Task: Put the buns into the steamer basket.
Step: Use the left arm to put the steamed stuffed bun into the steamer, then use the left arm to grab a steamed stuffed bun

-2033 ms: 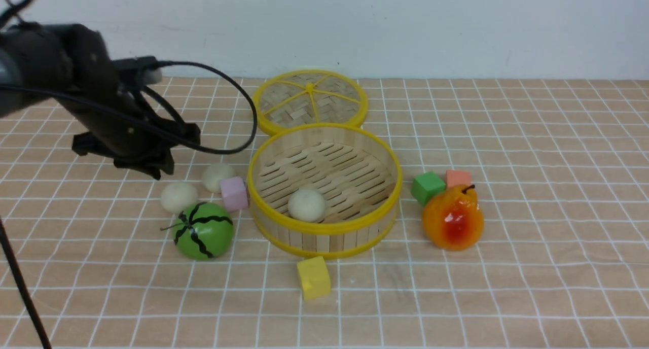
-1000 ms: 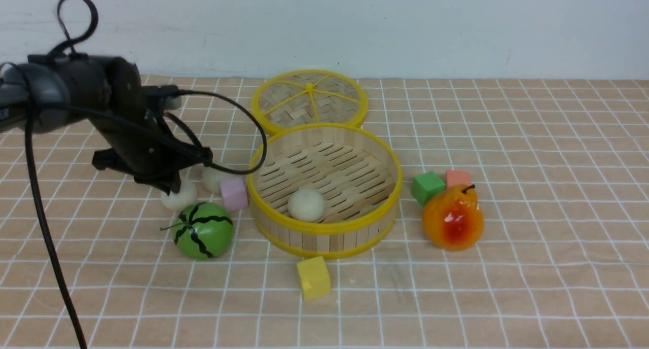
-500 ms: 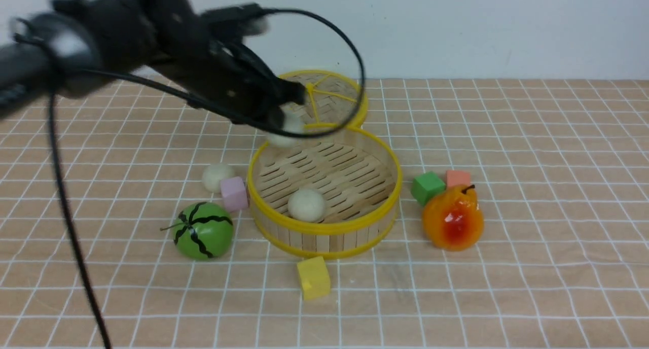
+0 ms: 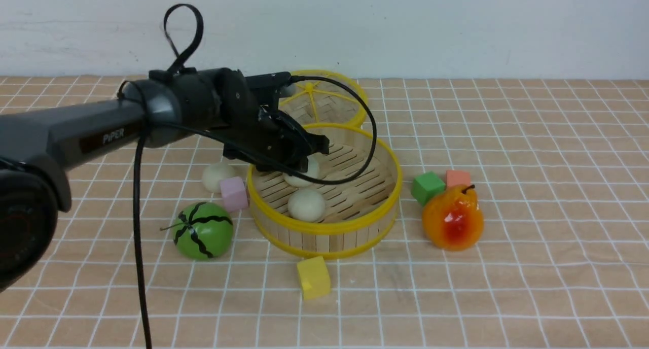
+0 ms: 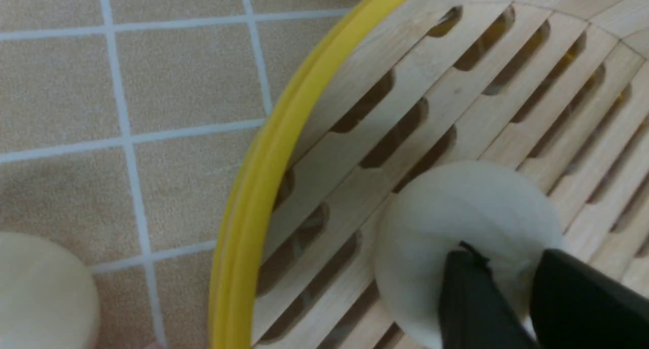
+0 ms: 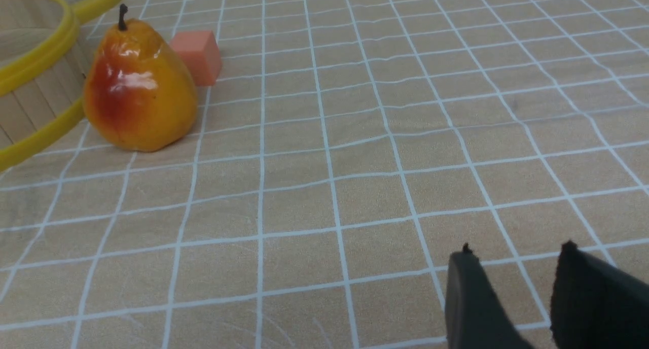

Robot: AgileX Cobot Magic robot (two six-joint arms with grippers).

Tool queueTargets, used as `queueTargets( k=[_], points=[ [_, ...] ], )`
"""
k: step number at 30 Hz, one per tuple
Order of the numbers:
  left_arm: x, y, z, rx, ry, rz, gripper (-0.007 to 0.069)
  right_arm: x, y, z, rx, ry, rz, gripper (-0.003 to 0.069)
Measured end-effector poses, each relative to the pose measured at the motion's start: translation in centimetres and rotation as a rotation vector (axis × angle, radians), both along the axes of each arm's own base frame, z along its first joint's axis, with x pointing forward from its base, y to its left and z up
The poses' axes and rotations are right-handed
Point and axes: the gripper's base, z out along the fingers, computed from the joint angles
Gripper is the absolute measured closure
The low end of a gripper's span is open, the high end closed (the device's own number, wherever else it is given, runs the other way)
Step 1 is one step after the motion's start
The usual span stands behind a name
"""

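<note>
tablecloth [image 4: 532,268] bears: steamer basket [image 4: 324,230] | lid [image 4: 329,104] | bun [image 4: 215,176] | watermelon [image 4: 204,231] | pear [image 4: 453,218] | pink cube [image 4: 233,193] | yellow cube [image 4: 313,277] | green cube [image 4: 427,187] | orange cube [image 4: 458,177]

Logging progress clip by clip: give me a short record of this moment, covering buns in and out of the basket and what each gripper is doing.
basket: holds two buns, the front bun and the back bun
outside: third bun, on the cloth left of the basket, beside the pink cube
left gripper: inside the basket, fingers either side of the back bun; held or released unclear
right gripper: open, empty, over the cloth
lid: flat behind the basket
</note>
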Motion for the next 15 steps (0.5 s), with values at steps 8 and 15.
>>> queueTargets(
  k=[8,15],
  points=[
    [-1.6,2.4,6.3,0.031,-0.061,-0.021,0.0172,0.0,0.0,0.0,0.000,0.000,0.000,0.0418],
    [-1.3,8.5,8.2,0.059,-0.031,0.085,0.0197,0.0,0.0,0.0,0.000,0.000,0.000,0.0418]
  ],
)
